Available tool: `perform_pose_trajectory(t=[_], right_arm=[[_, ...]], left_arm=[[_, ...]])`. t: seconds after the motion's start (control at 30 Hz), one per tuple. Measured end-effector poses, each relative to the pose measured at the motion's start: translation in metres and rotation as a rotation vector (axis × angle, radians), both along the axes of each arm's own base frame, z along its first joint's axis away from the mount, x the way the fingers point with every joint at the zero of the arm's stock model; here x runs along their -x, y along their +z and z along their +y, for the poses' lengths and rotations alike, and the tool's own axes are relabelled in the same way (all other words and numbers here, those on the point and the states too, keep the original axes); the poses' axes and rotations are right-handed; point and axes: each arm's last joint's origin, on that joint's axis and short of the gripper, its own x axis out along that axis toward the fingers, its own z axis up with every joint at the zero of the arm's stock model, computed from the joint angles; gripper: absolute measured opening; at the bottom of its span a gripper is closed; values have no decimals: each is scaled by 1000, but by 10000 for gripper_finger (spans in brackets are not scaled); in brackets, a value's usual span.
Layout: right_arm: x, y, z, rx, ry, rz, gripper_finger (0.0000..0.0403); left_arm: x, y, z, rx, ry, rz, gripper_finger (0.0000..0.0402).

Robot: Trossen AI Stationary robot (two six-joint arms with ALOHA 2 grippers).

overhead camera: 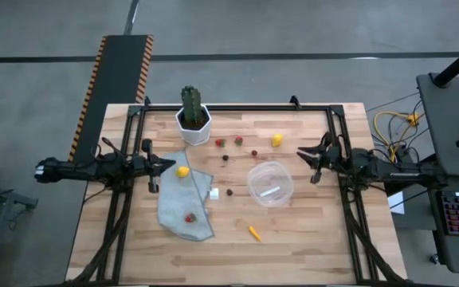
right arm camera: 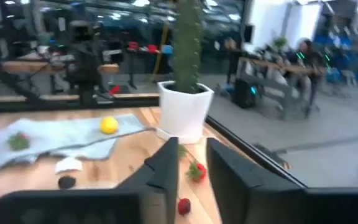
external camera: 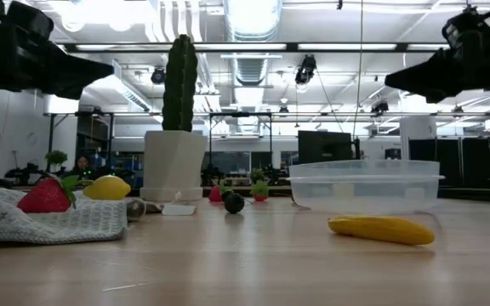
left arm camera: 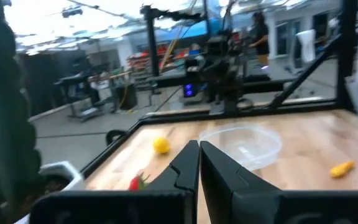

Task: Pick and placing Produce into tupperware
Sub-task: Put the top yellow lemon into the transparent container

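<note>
Produce scattered on a pale wood-plank table [overhead camera: 309, 239], both arms raised at its sides.

The round, clear, shallow tupperware [overhead camera: 270, 182] sits right of centre, near the small banana [overhead camera: 254, 233]. A lemon [overhead camera: 182, 171] and strawberry [overhead camera: 190, 217] lie on crumpled grey cloth [overhead camera: 174, 209]. Left gripper [overhead camera: 160, 165] pinched closed; right gripper [overhead camera: 306, 163] slightly parted, empty.

Pale planked wood table [overhead camera: 293, 239], matt; clear glossy plastic tub [overhead camera: 270, 182]; soft grey knitted cloth [overhead camera: 183, 209].

Left end effector [overhead camera: 159, 165] closed, right end effector [overhead camera: 307, 159] parted.
</note>
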Motion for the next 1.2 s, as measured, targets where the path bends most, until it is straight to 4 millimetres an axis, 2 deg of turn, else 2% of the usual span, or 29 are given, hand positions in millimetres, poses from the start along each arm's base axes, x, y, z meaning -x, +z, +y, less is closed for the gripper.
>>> perform_pose_trajectory(t=[0.13,0.27,0.43,0.6,0.73,1.0,1.2], right_arm=[[-4,23,-3,-40,-86,101,149],[-17,49,-7,-32,-228,208,192],[-52,78,-16,-5,-356,326,208],[-91,97,-37,-69,-496,381,206],[-119,99,-58,-179,-582,495,204],[-160,88,-95,-344,-732,839,203],[-185,85,-107,-449,-749,908,203]], left_arm=[[-1,-1,1,0,45,17,2],[-3,-4,3,-1,102,51,22],[-5,-7,4,-16,158,92,52],[-6,-4,4,-10,157,57,56],[-6,1,4,-2,157,9,57],[-6,8,4,9,157,-65,57],[-5,8,4,10,157,-73,57]])
